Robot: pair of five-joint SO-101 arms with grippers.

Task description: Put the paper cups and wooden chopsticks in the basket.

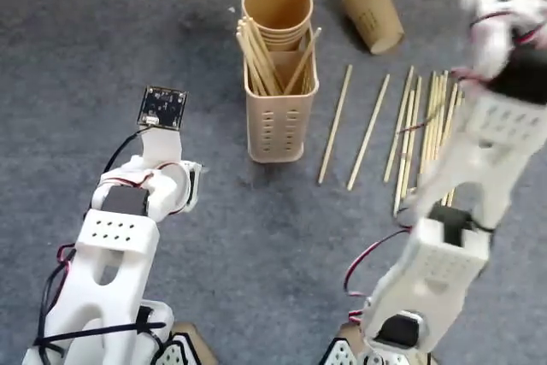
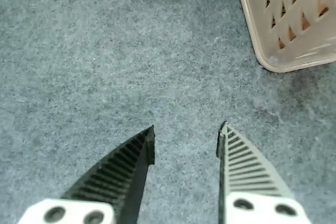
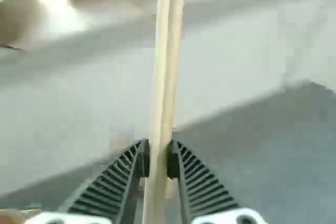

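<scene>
We see grey carpet (image 1: 171,32) under the basket (image 1: 282,113), w/ a pale strip of room behind it. Stacked paper cups (image 1: 277,6) stand in the basket; a tipped paper cup (image 1: 373,14) & loose chopsticks (image 1: 419,130) lie to its right. Left gripper (image 2: 186,135) is spread apart nr the basket; right gripper (image 3: 157,156) is clamped on a chopstick pair (image 3: 165,51).

The far end of the white right arm (image 1: 504,14) is a blur to us in the high view and covers part of the loose pale wooden chopsticks (image 1: 427,108). The wooden pair (image 3: 165,51) clamped in the right gripper (image 3: 157,145) runs off frame; we get one corner of the tan perforated plastic basket (image 2: 283,24).
</scene>
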